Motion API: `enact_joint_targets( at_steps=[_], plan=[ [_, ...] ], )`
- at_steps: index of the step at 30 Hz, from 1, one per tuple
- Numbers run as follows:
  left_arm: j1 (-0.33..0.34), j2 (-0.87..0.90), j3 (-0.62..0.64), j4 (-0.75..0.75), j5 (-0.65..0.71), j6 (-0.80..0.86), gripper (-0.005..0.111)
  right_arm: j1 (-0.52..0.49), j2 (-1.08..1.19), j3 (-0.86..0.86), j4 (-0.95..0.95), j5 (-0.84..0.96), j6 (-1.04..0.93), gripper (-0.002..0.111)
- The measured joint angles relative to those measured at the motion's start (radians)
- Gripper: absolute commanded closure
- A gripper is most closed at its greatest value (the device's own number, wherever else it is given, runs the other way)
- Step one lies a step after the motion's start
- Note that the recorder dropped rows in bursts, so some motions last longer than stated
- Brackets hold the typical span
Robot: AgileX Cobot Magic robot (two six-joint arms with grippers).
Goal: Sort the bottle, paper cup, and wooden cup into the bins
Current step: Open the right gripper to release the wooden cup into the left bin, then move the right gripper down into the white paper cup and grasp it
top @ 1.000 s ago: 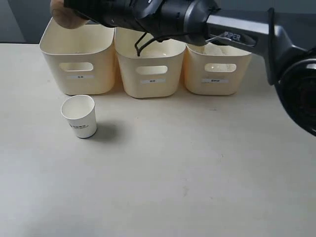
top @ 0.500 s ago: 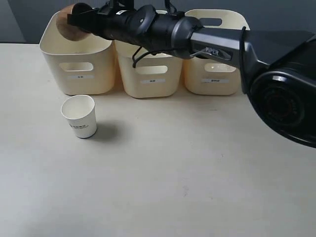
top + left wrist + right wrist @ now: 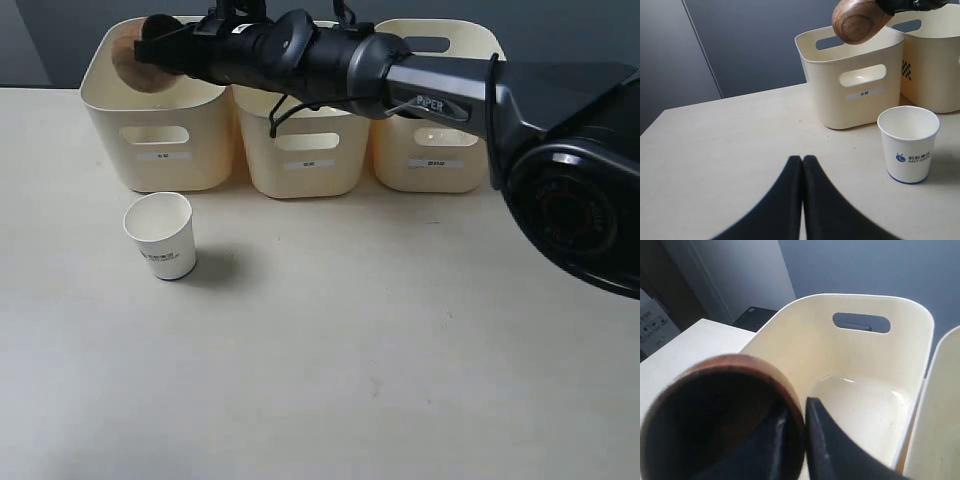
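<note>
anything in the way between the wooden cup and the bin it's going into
Nothing visible. The wooden cup hangs in the right gripper over the left bin, whose top is open, and the bin looks bare inside.

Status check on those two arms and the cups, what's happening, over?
Right gripper pinching wooden cup by rim above leftmost bin. Left gripper shut, empty. Paper cup upright on table. Nothing blocking the bin.

Right arm outstretched, jaws pinched.
</note>
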Motion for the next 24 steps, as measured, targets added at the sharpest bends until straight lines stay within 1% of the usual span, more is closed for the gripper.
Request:
enact_joint_targets(
  at_steps=[1, 2, 3, 4, 5, 7, 11, 14, 17, 24],
  plan=[
    [0.0, 0.0, 0.0, 0.0, 0.0, 0.0, 0.107, 0.0, 0.0, 0.0, 0.0, 0.0, 0.0, 0.063],
    [0.0, 0.0, 0.0, 0.0, 0.0, 0.0, 0.107, 0.0, 0.0, 0.0, 0.0, 0.002, 0.0, 0.049],
    [0.0, 0.0, 0.0, 0.0, 0.0, 0.0, 0.107, 0.0, 0.0, 0.0, 0.0, 0.002, 0.0, 0.041],
    [0.0, 0.0, 0.0, 0.0, 0.0, 0.0, 0.107, 0.0, 0.0, 0.0, 0.0, 0.002, 0.0, 0.037],
    [0.0, 0.0, 0.0, 0.0, 0.0, 0.0, 0.107, 0.0, 0.0, 0.0, 0.0, 0.002, 0.0, 0.037],
    [0.0, 0.0, 0.0, 0.0, 0.0, 0.0, 0.107, 0.0, 0.0, 0.0, 0.0, 0.002, 0.0, 0.042],
    [0.0, 0.0, 0.0, 0.0, 0.0, 0.0, 0.107, 0.0, 0.0, 0.0, 0.0, 0.015, 0.0, 0.058],
    [0.0, 0.0, 0.0, 0.0, 0.0, 0.0, 0.107, 0.0, 0.0, 0.0, 0.0, 0.032, 0.002, 0.064],
    [0.0, 0.0, 0.0, 0.0, 0.0, 0.0, 0.107, 0.0, -0.002, 0.0, 0.0, 0.064, 0.002, 0.065],
    [0.0, 0.0, 0.0, 0.0, 0.0, 0.0, 0.107, 0.0, -0.075, 0.0, 0.0, 0.225, 0.005, 0.065]
  ],
)
